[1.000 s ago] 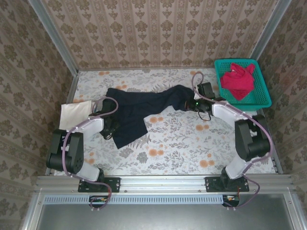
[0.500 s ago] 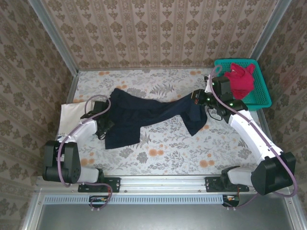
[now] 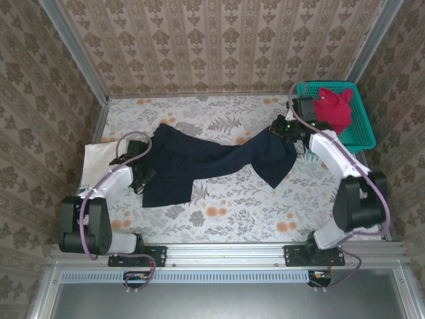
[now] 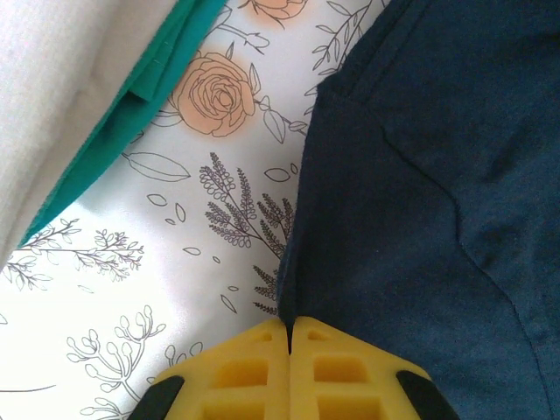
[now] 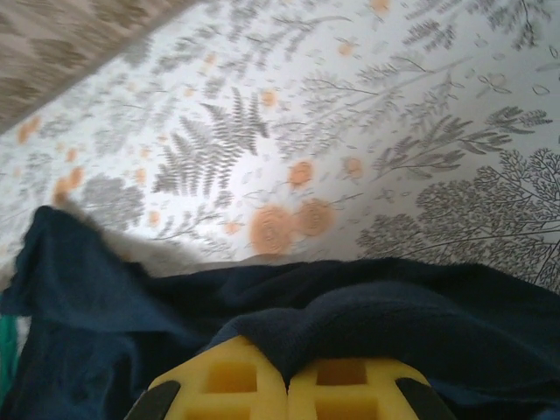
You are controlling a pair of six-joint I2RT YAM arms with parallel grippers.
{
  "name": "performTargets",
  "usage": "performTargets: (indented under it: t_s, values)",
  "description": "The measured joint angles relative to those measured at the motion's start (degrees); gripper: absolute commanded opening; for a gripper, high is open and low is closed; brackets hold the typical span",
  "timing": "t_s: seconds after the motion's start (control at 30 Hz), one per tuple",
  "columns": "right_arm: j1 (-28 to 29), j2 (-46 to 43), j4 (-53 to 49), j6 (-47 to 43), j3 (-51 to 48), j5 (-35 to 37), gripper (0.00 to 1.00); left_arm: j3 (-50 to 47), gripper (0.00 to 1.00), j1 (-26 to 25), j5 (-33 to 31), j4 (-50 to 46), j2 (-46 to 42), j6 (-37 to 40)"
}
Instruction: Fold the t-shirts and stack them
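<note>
The dark navy t-shirt is stretched across the table between both arms, sagging in the middle. My left gripper is shut on its left edge, low over the table. My right gripper is shut on the navy cloth at the far right, lifted near the basket. A folded cream-white t-shirt lies at the table's left edge, beside the left arm. The bright red t-shirt sits bunched in the basket.
The teal mesh basket stands at the back right corner, just beyond the right gripper. Teal material shows under the white cloth in the left wrist view. Patterned walls close in three sides; the flowered tabletop lies bare in front.
The right gripper has carried its end of the navy shirt up and to the right toward the basket, stretching the cloth out. The left gripper shifted slightly left and has held since.
</note>
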Motion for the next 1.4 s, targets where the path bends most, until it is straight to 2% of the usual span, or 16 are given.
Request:
performTargets:
  t_s: [0.07,0.13,0.17,0.23,0.27,0.33,0.43,0.63,0.8,1.17,1.4]
  values:
    - [-1.01,5.07,0.22,0.0,3.06,-0.33,0.02,0.02,0.0,0.09,0.0,0.0,0.22,0.04]
    - [-1.88,9.77,0.44,-0.07,6.69,-0.98,0.1,0.02,0.0,0.09,0.07,0.02,0.61,0.17]
    - [-2.21,11.67,0.61,-0.09,8.33,-1.33,0.17,0.02,0.0,0.09,0.09,0.02,0.81,0.17]
    - [-2.75,15.08,0.79,-0.44,11.76,-2.16,0.46,0.04,0.0,0.09,0.24,0.02,1.29,0.17]
    - [-3.02,16.13,1.05,-0.7,12.83,-2.54,0.55,0.11,0.0,0.09,0.37,0.0,1.44,0.17]
    - [-3.19,16.41,1.51,-1.31,13.18,-2.8,0.64,0.26,0.0,0.09,0.46,0.0,1.6,0.17]
    - [-3.3,13.53,4.57,-1.84,9.18,-1.73,0.65,0.46,0.0,0.09,0.44,0.04,1.6,0.17]
    - [-3.28,2.51,7.21,-0.42,-6.71,2.08,0.55,0.46,0.0,0.09,0.46,0.04,1.6,0.17]
    - [-3.28,1.64,9.07,2.69,-13.4,1.9,0.53,0.57,0.0,0.09,0.48,0.07,2.47,0.2]
    - [-3.45,8.07,14.58,9.77,-15.08,-1.29,0.55,0.68,0.0,0.09,0.68,0.28,2.91,0.17]
    - [-3.5,7.34,16.0,11.63,-16.11,-1.07,0.6,0.68,0.0,0.09,0.68,0.28,2.91,0.2]
